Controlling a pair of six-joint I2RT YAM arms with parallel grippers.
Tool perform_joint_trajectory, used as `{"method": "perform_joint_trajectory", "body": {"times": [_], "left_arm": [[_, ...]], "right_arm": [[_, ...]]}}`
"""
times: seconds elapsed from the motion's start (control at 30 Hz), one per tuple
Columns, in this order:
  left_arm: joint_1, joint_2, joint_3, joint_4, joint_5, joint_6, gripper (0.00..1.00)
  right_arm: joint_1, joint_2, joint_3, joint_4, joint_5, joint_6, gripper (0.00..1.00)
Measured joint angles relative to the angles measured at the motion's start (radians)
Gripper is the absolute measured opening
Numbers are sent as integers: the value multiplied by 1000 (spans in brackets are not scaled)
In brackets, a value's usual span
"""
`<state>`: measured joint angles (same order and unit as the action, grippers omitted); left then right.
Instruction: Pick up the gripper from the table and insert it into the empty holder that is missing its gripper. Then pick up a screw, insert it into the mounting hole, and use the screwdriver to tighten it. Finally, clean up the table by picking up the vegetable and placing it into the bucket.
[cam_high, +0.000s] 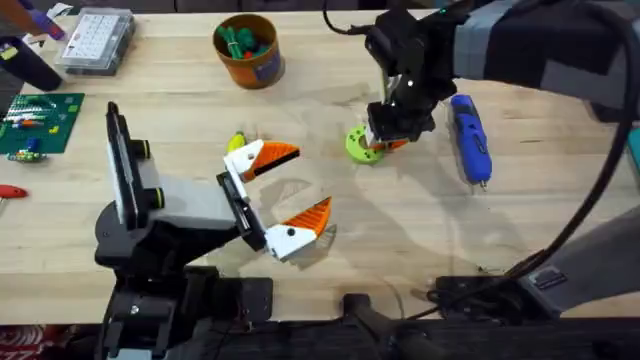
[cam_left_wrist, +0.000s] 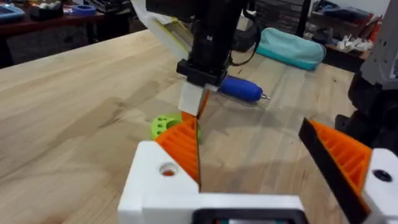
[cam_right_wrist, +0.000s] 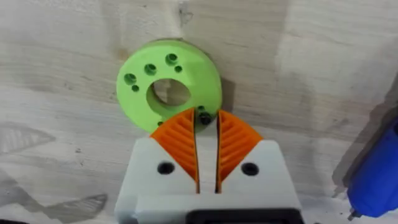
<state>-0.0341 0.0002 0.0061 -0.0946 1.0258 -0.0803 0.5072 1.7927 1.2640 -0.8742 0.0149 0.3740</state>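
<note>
Nearest the bases, the left pincer (cam_high: 290, 195) hovers over the tabletop (cam_high: 420, 230) with its orange pads spread wide, holding nothing. Farther out, the right pincer (cam_right_wrist: 206, 130) points down with pads nearly pressed together, closing around a small dark screw (cam_right_wrist: 204, 116) at the rim of the lime-green disc (cam_right_wrist: 169, 84). The screwdriver (cam_high: 470, 140) lies just beside it. Beyond stands the bucket (cam_high: 250, 50), small green pieces (cam_high: 238, 40) inside.

A clear plastic compartment box (cam_high: 97, 40) sits at the table's (cam_high: 300, 110) far left corner — just near of it lies a green circuit board (cam_high: 38, 122). At the left edge, a small red object (cam_high: 10, 191). Beyond the table's far right — a teal pouch (cam_left_wrist: 291, 48).
</note>
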Motion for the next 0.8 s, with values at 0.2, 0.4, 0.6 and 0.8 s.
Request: {"method": "perform_joint_trajectory", "body": {"times": [0.2, 0.4, 0.6, 0.8], "left_arm": [[0, 0, 0, 0, 0, 0, 986], [0, 0, 0, 0, 0, 0, 986], [0, 0, 0, 0, 0, 0, 986], [0, 0, 0, 0, 0, 0, 986]], "right_arm": [[0, 0, 0, -1, 4, 0, 113], [0, 0, 0, 0, 9, -1, 21], [0, 0, 0, 0, 9, 0, 5], [0, 0, 0, 0, 9, 0, 4]]}}
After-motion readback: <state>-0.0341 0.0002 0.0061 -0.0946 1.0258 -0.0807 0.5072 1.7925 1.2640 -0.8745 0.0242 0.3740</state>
